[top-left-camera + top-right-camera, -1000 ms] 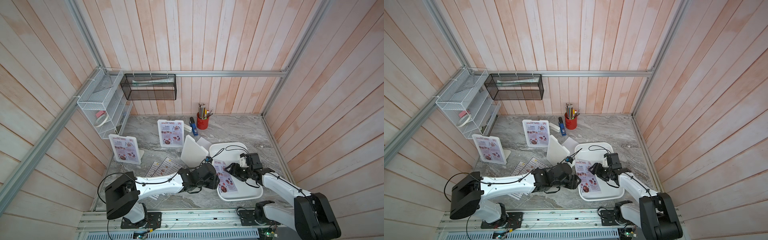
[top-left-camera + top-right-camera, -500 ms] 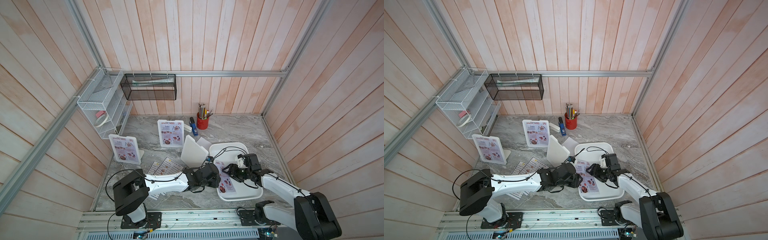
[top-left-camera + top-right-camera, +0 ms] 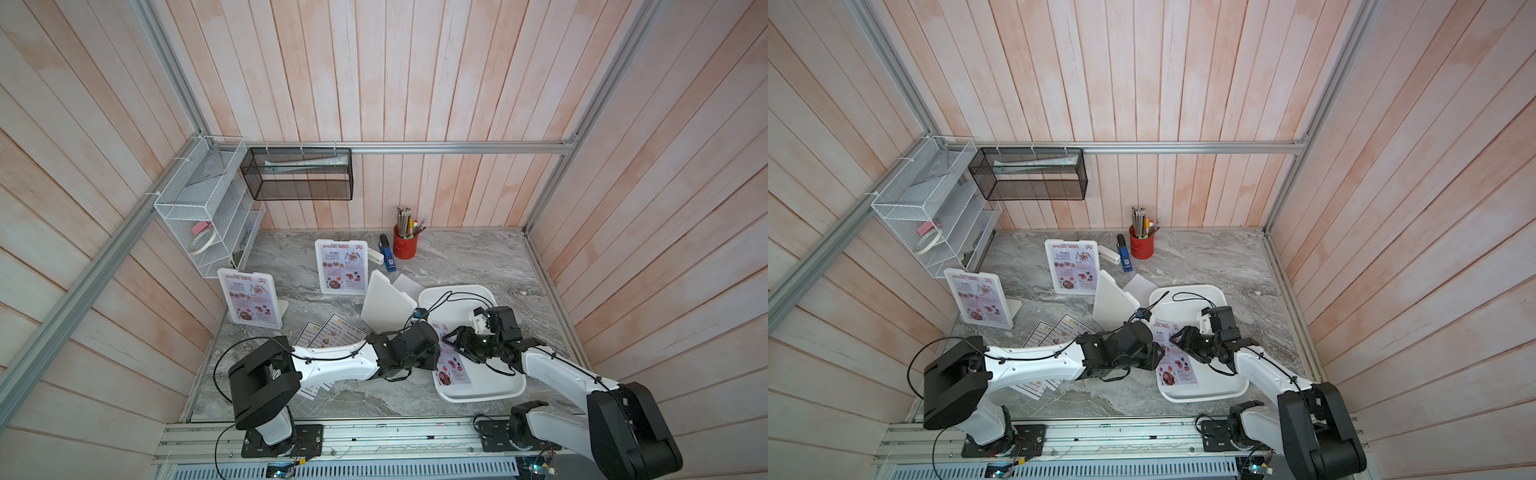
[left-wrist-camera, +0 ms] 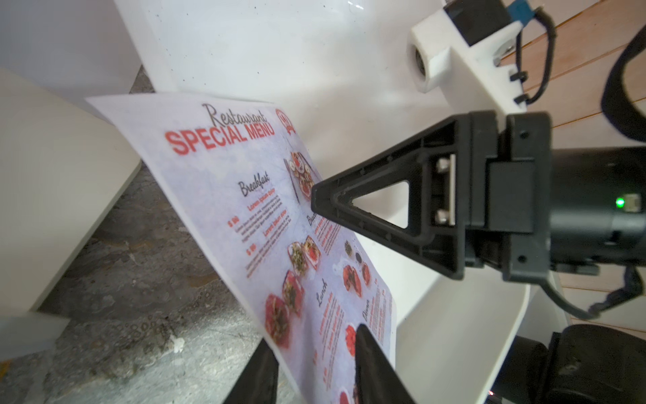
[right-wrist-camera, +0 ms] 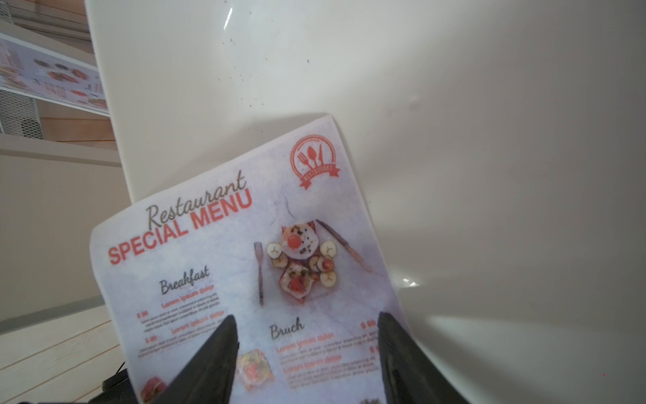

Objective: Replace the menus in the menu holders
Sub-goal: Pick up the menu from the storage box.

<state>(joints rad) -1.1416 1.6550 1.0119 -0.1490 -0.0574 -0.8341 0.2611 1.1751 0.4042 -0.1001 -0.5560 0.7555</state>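
Note:
A pinkish SPECIAL MENU sheet [image 3: 455, 372] [image 3: 1177, 370] lies in the white tray [image 3: 478, 399], with its left edge raised. My left gripper [image 4: 311, 339] [image 3: 434, 357] straddles that raised edge of the sheet [image 4: 244, 196], one finger under it and one over, with a gap still showing. My right gripper [image 5: 307, 316] [image 3: 451, 341] stands open just above the sheet [image 5: 244, 266], one fingertip [image 4: 325, 199] touching the paper. Two menu holders [image 3: 251, 301] [image 3: 341, 266] hold SPECIAL MENU sheets. A third holder [image 3: 384, 305] shows its white back. DIM SUM INN menus [image 3: 332, 334] lie beside the left arm.
A red pencil cup [image 3: 404, 247] and a blue stapler [image 3: 388, 257] stand at the back of the marble table. A white wire rack [image 3: 208, 220] and a black mesh basket [image 3: 299, 174] hang on the walls. The tray's rim [image 3: 1204, 399] lies under the left gripper.
My left gripper has stayed at the sheet's edge and its jaws have narrowed around it. The right gripper has shifted slightly left over the sheet.

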